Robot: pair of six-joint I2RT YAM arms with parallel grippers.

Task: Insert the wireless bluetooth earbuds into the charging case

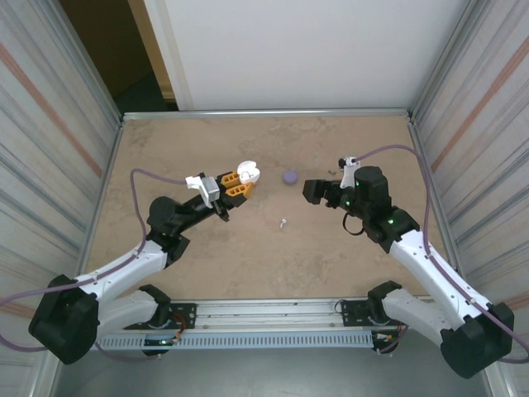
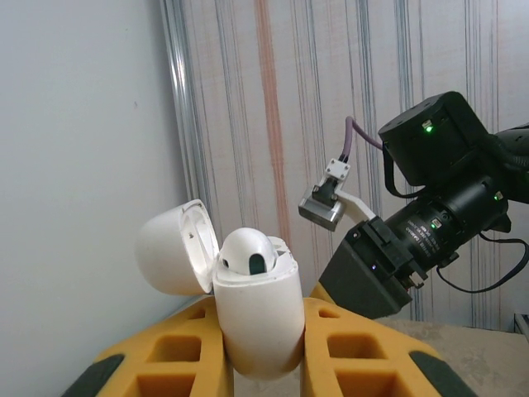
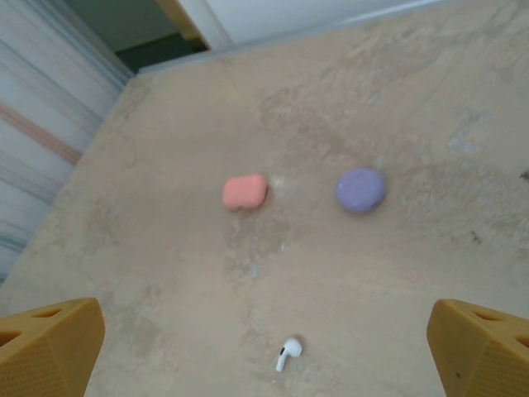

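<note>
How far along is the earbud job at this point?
Done: one white earbud sits in the open white case.
In hand: the left pincer is shut on that case, lid up.
Left: the second white earbud lies loose on the table, under the open right pincer. The coral case and purple case lie closed, contents unseen.

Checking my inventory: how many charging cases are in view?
3: a white case, lid open, in the left hand; a coral case and a purple case on the table, side by side.
</note>
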